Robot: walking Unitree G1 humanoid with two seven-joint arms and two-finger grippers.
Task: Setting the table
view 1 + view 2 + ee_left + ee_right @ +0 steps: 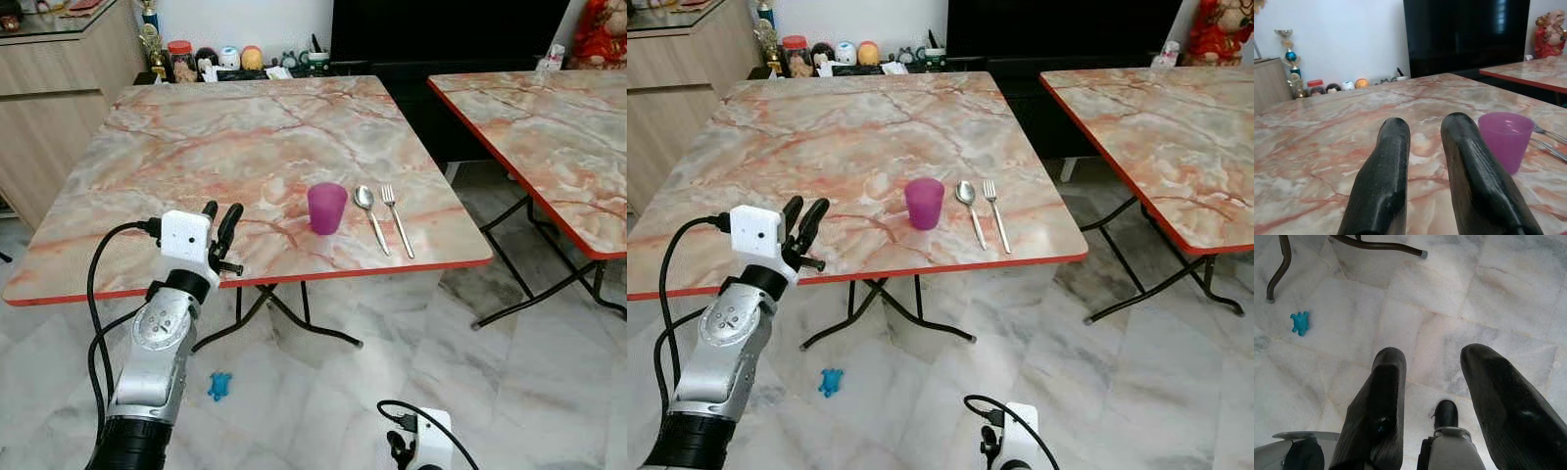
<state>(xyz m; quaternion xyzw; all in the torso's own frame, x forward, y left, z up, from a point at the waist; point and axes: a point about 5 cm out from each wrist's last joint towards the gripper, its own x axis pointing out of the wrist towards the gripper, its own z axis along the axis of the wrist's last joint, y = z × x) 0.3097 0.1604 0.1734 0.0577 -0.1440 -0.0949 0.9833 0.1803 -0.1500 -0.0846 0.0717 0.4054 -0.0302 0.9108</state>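
Two fingers of the left tool (221,224) stand slightly parted and empty over the near tabletop (196,147) edge. Right of it, apart, stands the cup (327,208); spoon (369,215) and fork (396,219) lie just beyond. Cup: likely light, stiff, smooth plastic; grip mid-wall from the side. Cutlery: thin, flat, slippery; pinch across handles. Right tool (1432,406) hangs released above the floor (1488,289).
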